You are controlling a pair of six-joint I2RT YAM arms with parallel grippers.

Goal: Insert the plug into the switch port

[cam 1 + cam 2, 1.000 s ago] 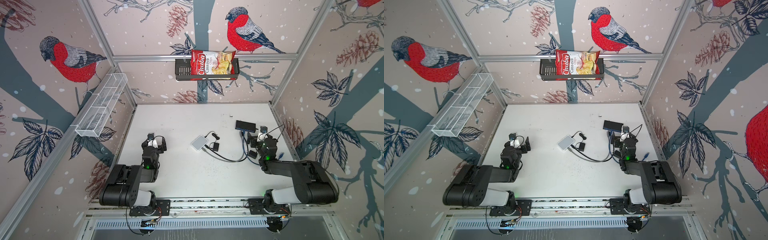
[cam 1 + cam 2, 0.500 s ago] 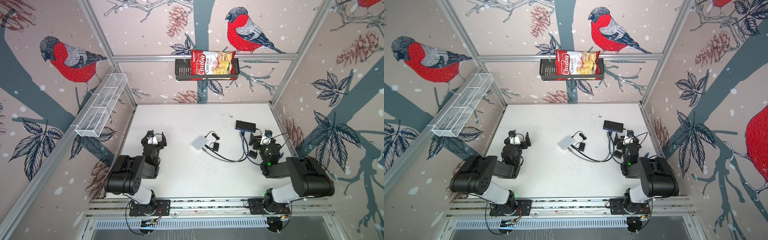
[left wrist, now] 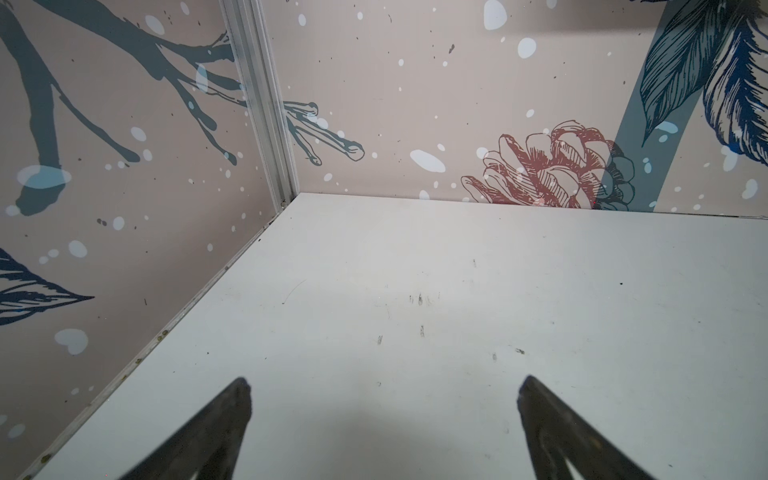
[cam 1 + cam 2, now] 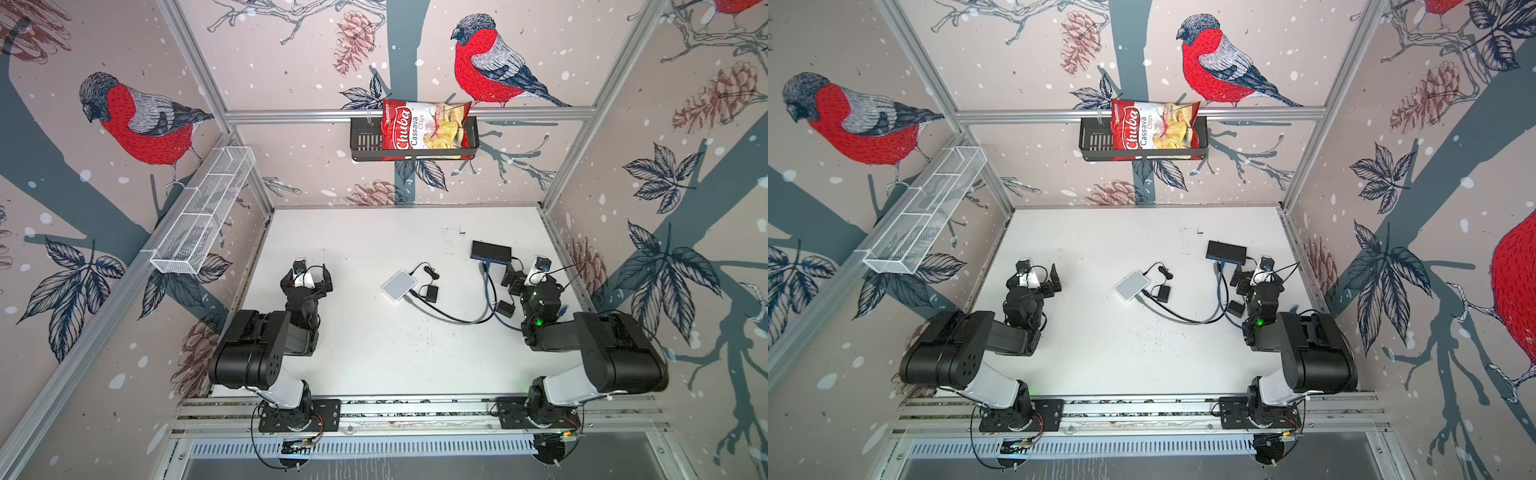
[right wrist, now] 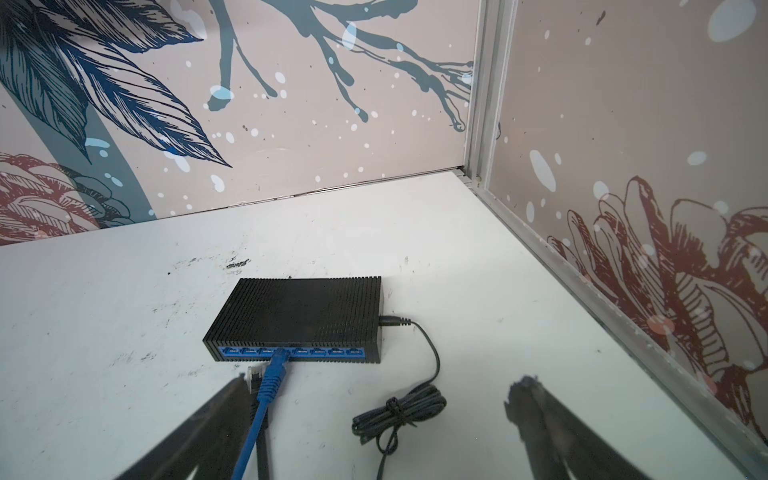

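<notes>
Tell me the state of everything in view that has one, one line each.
left gripper: open, empty
right gripper: open, empty
black switch: lying flat, one port occupied
blue plug: seated in a middle port
grey plug: unplugged, lying loose beside the blue plug
power cord: plugged into the switch's side, slack tied in a bundle
chips bag: sitting in the black basket

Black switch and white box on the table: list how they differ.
The black switch has a ribbed top; the white box looks smooth. The black switch lies toward the right wall; the white box lies mid-table. A blue cable is plugged into the black switch; a grey cable runs to the white box. Both lie flat on the table with cables attached.
</notes>
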